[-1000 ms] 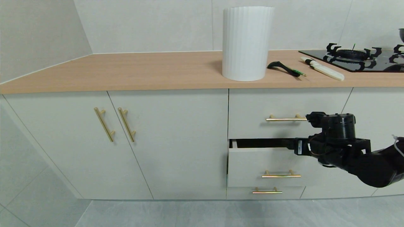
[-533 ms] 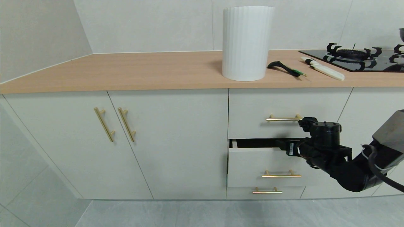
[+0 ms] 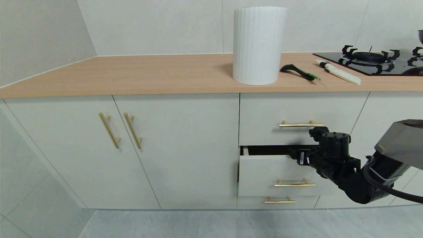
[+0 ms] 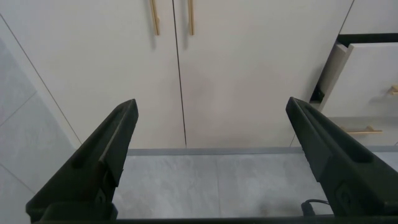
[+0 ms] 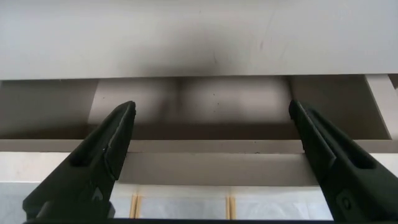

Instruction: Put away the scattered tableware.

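The countertop (image 3: 148, 74) looks matt wood, the drawer handles (image 3: 300, 125) polished brassy metal, the hob (image 3: 363, 67) glossy black.

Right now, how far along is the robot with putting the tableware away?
Early days. Done: the middle drawer is pulled partly open. In hand: the right gripper sits open and empty at the drawer's gap. Left: the black spoon and the white knife lie on the countertop; neither has been picked up or placed in the drawer.
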Tool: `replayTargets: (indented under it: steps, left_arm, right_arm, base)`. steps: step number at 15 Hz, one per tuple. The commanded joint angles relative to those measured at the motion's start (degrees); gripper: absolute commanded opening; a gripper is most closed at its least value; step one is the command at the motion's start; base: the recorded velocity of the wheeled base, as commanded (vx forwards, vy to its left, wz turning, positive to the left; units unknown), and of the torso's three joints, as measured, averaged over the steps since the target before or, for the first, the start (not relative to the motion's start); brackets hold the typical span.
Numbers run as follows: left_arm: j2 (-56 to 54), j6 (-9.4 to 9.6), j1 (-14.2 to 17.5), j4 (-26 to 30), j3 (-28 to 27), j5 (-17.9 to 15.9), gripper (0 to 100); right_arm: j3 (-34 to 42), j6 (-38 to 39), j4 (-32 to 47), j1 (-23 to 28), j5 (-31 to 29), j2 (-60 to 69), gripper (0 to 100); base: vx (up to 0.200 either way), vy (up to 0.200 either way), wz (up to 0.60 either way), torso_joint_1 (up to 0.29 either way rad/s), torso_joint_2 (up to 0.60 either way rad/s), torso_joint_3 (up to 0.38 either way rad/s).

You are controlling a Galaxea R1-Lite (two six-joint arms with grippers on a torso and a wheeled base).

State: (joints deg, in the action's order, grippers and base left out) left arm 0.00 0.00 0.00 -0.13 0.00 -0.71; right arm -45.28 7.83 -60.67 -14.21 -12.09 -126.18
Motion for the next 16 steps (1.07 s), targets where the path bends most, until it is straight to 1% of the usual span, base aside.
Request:
replayTargets:
  steps: [1,6,9,10,11,14,16]
  left_arm:
    - [0.0,0.0,0.0,0.0,0.0,0.0,100]
    - [0.1,0.0,0.0,0.0,0.0,0.0,100]
    - [0.1,0.0,0.0,0.0,0.0,0.0,100]
    - [0.0,0.0,0.0,0.0,0.0,0.0,100]
    - [0.0,0.0,0.0,0.0,0.0,0.0,100]
    - [0.0,0.0,0.0,0.0,0.0,0.0,100]
    - [0.1,0.0,0.0,0.0,0.0,0.0,100]
  right_arm:
    - [0.3,0.0,0.5,0.0,0.1,-0.2,100]
    - [1.9,0.0,8.3,-0.3,0.4,4.9,100]
    - [1.9,-0.2,16.5,-0.5,0.5,8.1,100]
    - [1.9,-0.4,17.8,-0.5,0.6,8.5,100]
    - [1.9,-1.5,22.1,-0.8,0.8,9.8,100]
    - [2.1,-2.7,28.3,-2.0,0.9,11.6,100]
    - [2.5,-4.3,32.2,-2.0,2.2,12.6,100]
  base:
    - [0.0,0.0,0.0,0.0,0.0,0.0]
    - [0.0,0.0,0.0,0.0,0.0,0.0]
    - [0.0,0.0,0.0,0.0,0.0,0.0]
    - [0.0,0.0,0.0,0.0,0.0,0.0]
    - [0.0,0.0,0.0,0.0,0.0,0.0]
    - [0.0,0.0,0.0,0.0,0.0,0.0]
    - [0.0,0.0,0.0,0.0,0.0,0.0]
